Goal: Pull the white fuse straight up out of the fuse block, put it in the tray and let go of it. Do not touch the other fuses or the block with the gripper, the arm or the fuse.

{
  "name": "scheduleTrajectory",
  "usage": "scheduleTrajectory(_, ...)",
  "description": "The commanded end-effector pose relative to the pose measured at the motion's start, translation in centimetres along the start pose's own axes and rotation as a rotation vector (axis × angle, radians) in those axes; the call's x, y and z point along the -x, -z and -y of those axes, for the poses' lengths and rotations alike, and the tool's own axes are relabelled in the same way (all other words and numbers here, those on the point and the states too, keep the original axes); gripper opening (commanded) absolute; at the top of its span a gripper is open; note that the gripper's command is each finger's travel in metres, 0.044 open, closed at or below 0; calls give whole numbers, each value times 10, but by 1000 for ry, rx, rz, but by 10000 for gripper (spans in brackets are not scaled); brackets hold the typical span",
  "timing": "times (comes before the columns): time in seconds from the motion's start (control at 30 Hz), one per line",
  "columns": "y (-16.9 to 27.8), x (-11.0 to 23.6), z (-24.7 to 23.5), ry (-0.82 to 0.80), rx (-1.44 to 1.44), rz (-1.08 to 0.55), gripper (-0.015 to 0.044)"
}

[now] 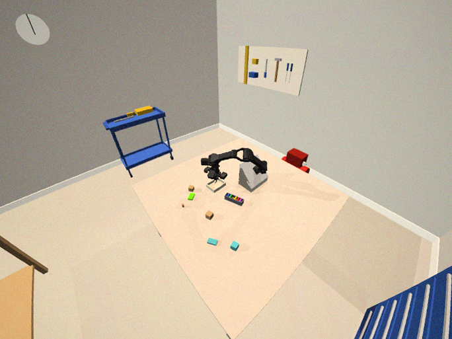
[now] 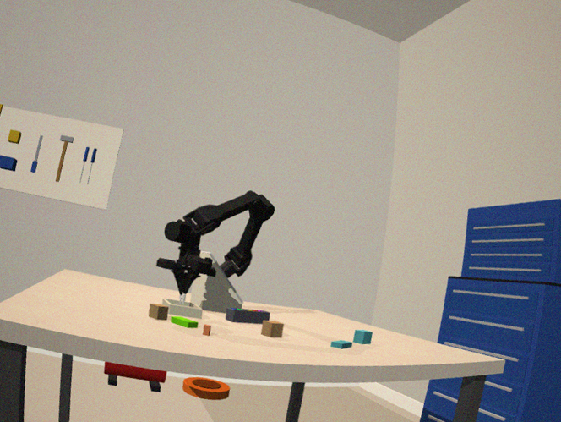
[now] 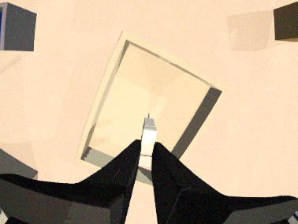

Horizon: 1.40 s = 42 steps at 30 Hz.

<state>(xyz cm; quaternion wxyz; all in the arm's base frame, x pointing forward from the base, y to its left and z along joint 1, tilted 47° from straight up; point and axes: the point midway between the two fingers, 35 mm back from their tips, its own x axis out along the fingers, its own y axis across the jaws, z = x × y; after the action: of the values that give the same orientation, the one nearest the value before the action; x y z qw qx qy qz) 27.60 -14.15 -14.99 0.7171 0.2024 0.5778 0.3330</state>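
Note:
My gripper (image 3: pixel 146 146) (image 1: pixel 215 179) (image 2: pixel 181 290) points down over the shallow cream tray (image 3: pixel 98 104) (image 1: pixel 211 188) (image 2: pixel 191 309). It is shut on the small white fuse (image 3: pixel 149 136), which hangs upright between the fingertips just above the tray's floor. The dark fuse block (image 1: pixel 233 199) (image 2: pixel 246 314) with its coloured fuses lies on the table to the side of the tray. Only its grey end shows at the left edge of the wrist view (image 3: pixel 16 27). The gripper is well apart from the block.
A green block (image 1: pixel 191 196) (image 2: pixel 184 321) and a brown cube (image 1: pixel 191 187) (image 2: pixel 158 311) (image 3: pixel 287 20) lie near the tray. Another brown cube (image 1: pixel 209 214), a tiny orange piece (image 1: pixel 182 205) and two teal blocks (image 1: pixel 212 241) (image 1: pixel 234 246) lie farther off. The grey arm base (image 1: pixel 249 177) stands behind the fuse block.

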Motion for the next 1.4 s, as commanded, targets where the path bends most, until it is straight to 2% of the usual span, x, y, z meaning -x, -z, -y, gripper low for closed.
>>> scheduleTrajectory(0.0,0,1,0,1,1,1,105)
scheduleTrajectory(0.3,0,4,0,1,0,1,330)
scheduleTrajectory(0.43,0,38,0,-3,-7,2,330)
scheduleTrajectory(1.37,0,38,0,-2,-13,9,330)
